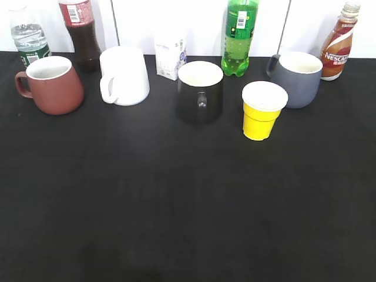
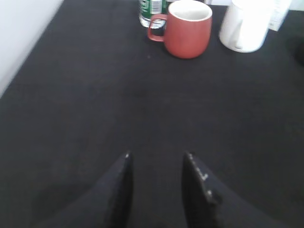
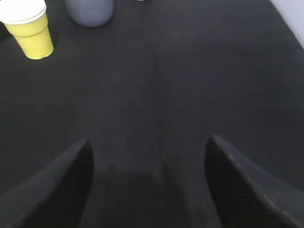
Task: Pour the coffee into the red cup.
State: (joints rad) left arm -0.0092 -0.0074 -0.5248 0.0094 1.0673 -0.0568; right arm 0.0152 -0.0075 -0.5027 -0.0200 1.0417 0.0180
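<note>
The red cup [image 1: 51,86] stands at the far left of the black table, handle to the left; it also shows in the left wrist view [image 2: 188,29]. The coffee bottle [image 1: 338,42], with Nescafe label and silver cap, stands upright at the far right back. My left gripper [image 2: 156,156] is open and empty, over the table, well short of the red cup. My right gripper [image 3: 148,142] is wide open and empty over bare table. Neither gripper shows in the exterior view. The coffee bottle's base just shows at the top edge of the right wrist view.
Along the back stand a water bottle [image 1: 27,36], a dark cola bottle [image 1: 81,32], a white mug [image 1: 124,76], a small carton [image 1: 170,54], a black mug [image 1: 200,92], a green bottle [image 1: 239,36], a yellow paper cup [image 1: 262,110] and a grey mug [image 1: 297,78].
</note>
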